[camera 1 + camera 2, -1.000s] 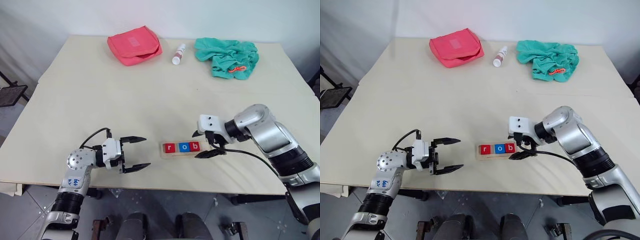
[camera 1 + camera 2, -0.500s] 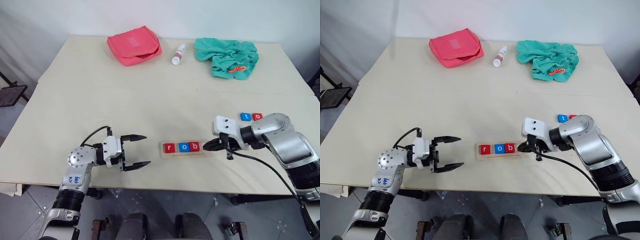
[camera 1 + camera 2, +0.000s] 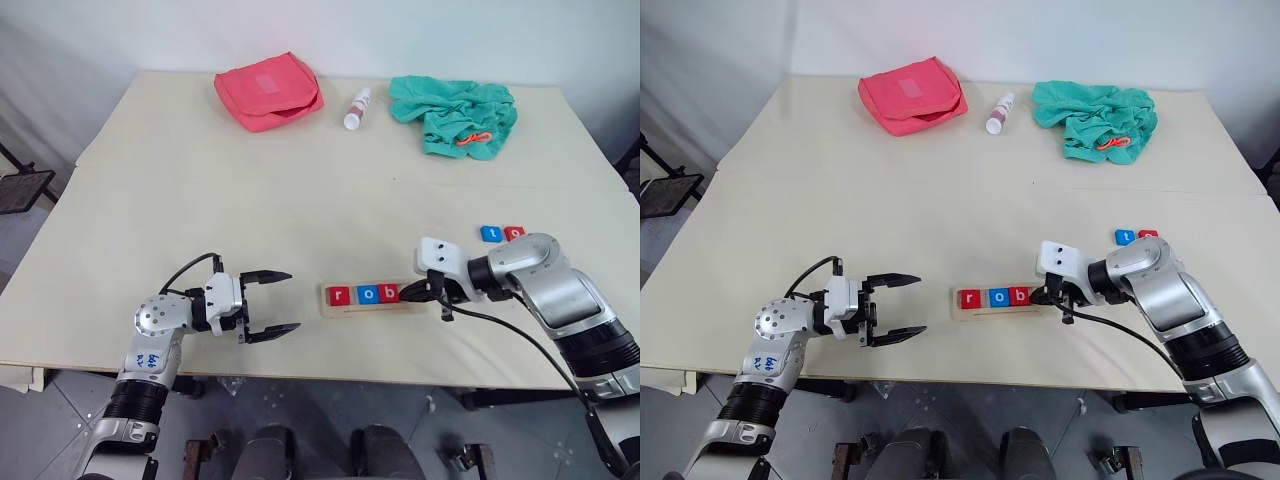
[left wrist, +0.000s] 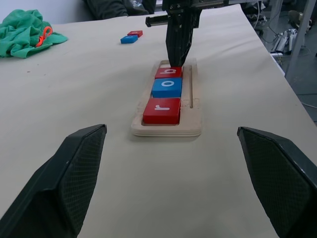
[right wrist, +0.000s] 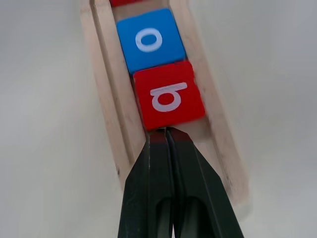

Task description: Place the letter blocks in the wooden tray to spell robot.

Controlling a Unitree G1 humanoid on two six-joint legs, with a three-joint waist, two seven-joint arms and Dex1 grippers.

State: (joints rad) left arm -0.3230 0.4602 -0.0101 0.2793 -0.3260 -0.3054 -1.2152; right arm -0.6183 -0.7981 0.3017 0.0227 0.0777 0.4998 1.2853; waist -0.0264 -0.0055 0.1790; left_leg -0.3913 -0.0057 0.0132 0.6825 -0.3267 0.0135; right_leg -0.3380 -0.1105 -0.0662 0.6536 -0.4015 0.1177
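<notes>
**Ana:** Right, biggest thing first: the desk point(image 3: 200, 180) takes up most of the head view, with a red pouch point(image 3: 268, 90), a small white bottle point(image 3: 357, 108) and a green cloth point(image 3: 455, 115) along its top edge.

**Ben:** And the tray?

**Ana:** The wooden tray point(image 3: 368, 306) lies low in the frame, just right of centre, with its long axis running left to right. Three tiles sit in it, the last two touching: the red r point(image 3: 338, 295), the blue o point(image 3: 365, 294) and the red b point(image 3: 388, 293). The part of the tray to the right of the b is bare.

**Ben:** So two tiles are left?

**Ana:** Yes. A blue tile point(image 3: 491, 233) and a red tile point(image 3: 514, 232) lie side by side on the desk at the middle right of the frame, up and to the right of the tray. The blue one is a t, the red one an o.

**Ben:** Which arm is nearer to them?

**Ana:** By my judgement the right one. The right end effector point(image 5: 166, 134) is clenched with nothing in it, its tip touching the near edge of the b tile at the tray's right end. The loose pair lies up and right of it, beside that arm. The left end effector point(image 3: 275, 304) hangs released and empty at the lower left, pointing along the tray's length, well apart from both loose tiles.

**Ben:** So the next reach is up and to the right?

**Ana:** Likely, away from the tray's right end.
</notes>
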